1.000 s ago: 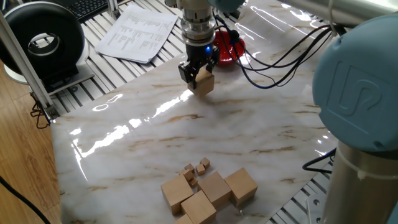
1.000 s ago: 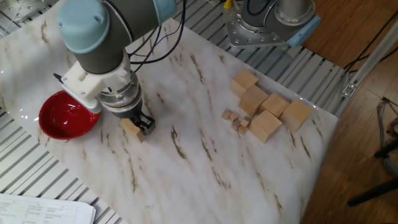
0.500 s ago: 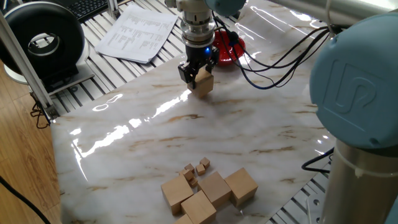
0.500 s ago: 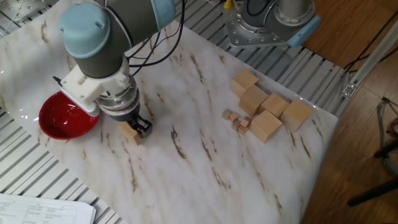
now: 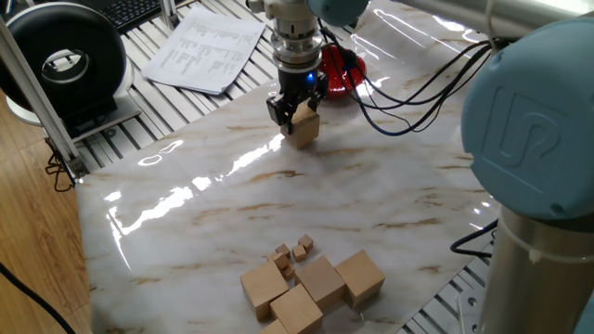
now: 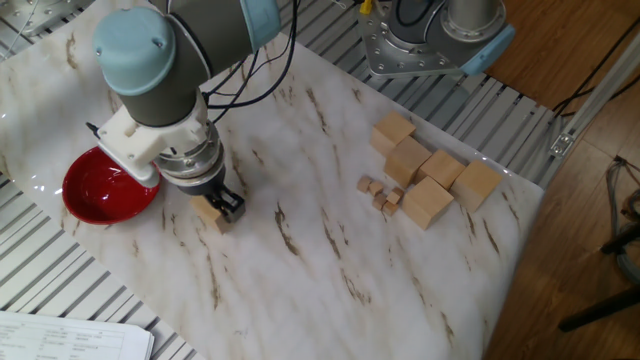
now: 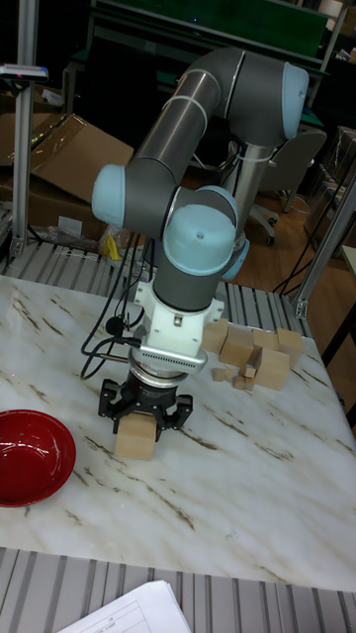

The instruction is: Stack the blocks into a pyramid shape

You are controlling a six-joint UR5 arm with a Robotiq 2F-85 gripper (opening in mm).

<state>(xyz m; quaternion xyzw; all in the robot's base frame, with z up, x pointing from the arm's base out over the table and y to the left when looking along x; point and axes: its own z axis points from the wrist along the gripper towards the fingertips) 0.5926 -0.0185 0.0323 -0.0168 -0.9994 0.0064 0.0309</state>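
The gripper (image 7: 144, 417) clamps one block (image 7: 136, 440) between its fingers, low by the red bowl (image 7: 30, 457) — the other blocks (image 6: 427, 178) lie clustered together across the table (image 6: 330, 260) — no pyramid begun.

the hand (image 6: 222, 208) hides part of its block (image 6: 209, 212) — frame edge clips the nearest block (image 5: 295, 314).

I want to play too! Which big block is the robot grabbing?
The block beside the red bowl, alone between the gripper fingers. The other big blocks sit clustered far away.
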